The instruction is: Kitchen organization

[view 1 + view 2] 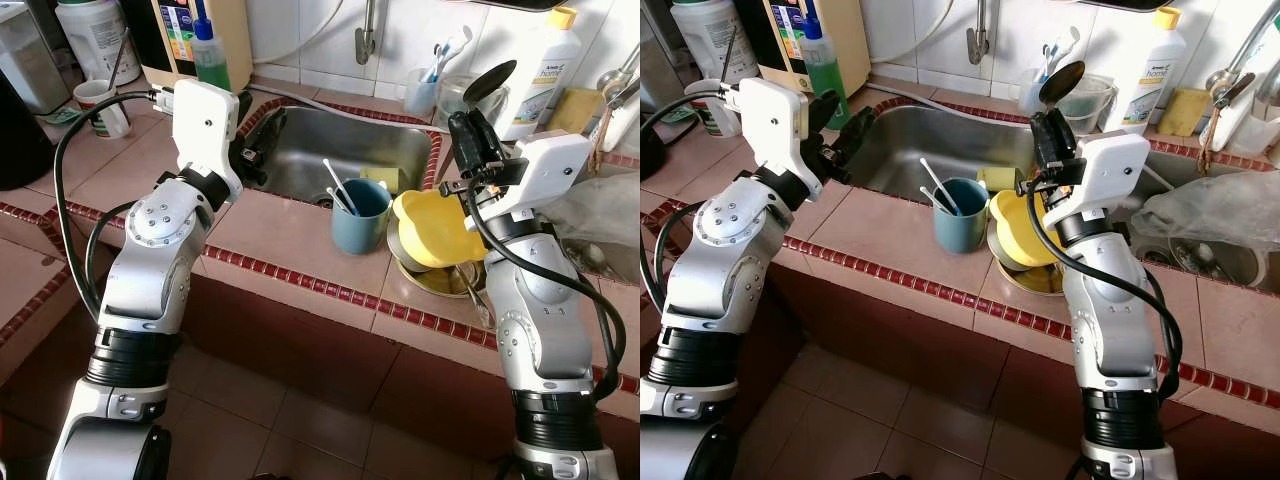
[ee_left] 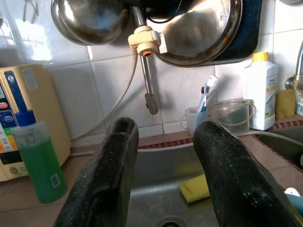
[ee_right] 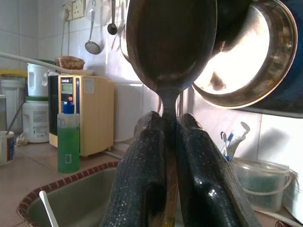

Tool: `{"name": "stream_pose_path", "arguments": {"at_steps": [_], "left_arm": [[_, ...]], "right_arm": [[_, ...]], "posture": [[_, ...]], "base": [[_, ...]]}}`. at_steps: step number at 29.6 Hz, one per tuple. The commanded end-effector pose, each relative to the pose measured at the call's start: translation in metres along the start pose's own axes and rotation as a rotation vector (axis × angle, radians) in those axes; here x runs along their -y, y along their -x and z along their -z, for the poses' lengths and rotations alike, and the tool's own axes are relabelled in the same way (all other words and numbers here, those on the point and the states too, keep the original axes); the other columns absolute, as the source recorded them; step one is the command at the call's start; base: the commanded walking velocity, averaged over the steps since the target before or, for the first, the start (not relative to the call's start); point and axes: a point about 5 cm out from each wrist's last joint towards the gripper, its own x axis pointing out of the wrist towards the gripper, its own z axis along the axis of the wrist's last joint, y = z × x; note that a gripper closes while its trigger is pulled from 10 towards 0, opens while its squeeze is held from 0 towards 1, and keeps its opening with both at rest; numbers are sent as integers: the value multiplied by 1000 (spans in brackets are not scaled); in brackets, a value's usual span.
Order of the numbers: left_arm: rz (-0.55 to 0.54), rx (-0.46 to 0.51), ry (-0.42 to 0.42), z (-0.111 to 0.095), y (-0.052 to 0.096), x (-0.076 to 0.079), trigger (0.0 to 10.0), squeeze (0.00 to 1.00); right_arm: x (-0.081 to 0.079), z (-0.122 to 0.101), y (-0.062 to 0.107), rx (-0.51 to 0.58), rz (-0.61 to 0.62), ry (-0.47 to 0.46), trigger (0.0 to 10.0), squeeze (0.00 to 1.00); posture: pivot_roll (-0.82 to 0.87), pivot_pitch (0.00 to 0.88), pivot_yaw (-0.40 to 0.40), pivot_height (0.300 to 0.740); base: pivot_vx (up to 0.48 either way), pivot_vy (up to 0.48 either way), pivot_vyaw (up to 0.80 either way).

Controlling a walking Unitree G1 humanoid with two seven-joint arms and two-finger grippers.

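Note:
My right gripper is shut on the handle of a black spoon, which stands upright above the counter with its bowl up; the right wrist view shows the spoon clamped between both fingers. Just below it a yellow bowl rests tilted on stacked dishes, beside a blue cup holding white utensils. My left gripper hangs open and holds nothing at the left rim of the steel sink. A yellow sponge lies in the sink beyond its fingers.
A green soap bottle and a beige appliance stand at the back left, with a mug beside them. A white detergent bottle and a toothbrush cup line the wall. A plastic bag lies at the right. Pots hang above the tap.

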Motion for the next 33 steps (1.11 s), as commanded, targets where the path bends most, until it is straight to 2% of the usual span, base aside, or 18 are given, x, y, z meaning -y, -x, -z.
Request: {"name": "stream_pose_path", "arguments": {"at_steps": [1, 30, 33], "left_arm": [[4, 4, -9, -3, -2, -2, 10000, 0], [7, 8, -4, -2, -3, -1, 10000, 0], [5, 9, -2, -2, -3, 0, 10000, 0]], "right_arm": [[0, -11, -4, 43, -6, 9, 10000, 0], [0, -11, -5, 43, -11, 8, 10000, 0], [0, -11, -5, 44, -13, 8, 10000, 0]], "posture": [[-82, 103, 28, 740], [-83, 94, 23, 740], [-83, 93, 23, 740]], "base": [[0, 0, 0], [269, 0, 0], [0, 0, 0]]}}
